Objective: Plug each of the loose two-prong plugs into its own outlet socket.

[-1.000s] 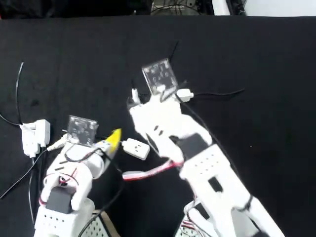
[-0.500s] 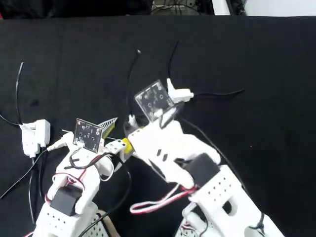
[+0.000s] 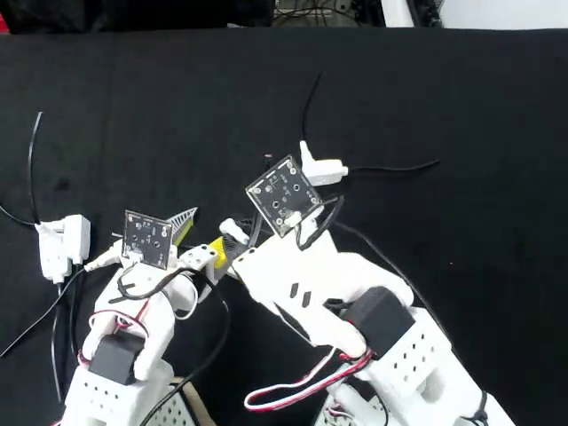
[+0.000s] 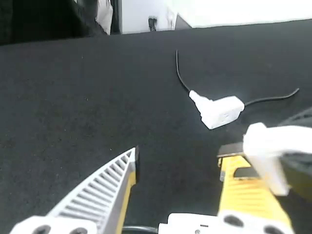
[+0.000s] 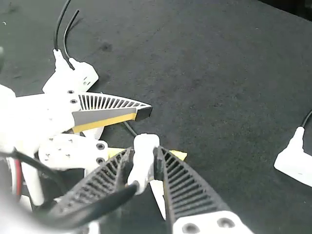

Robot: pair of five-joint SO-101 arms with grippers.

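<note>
Just beyond socket (image 3: 321, 167), wide table (image 3: 479, 89).

Black table (image 3: 461, 106), white corded block (image 3: 324, 167) atop

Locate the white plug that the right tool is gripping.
The white plug is clamped in the right tool, close beside the open left tool, over the near-left part of the black table in the high view.

No readable text anywhere, no labels, no numbers, no signs I can make out from where I stand
</note>
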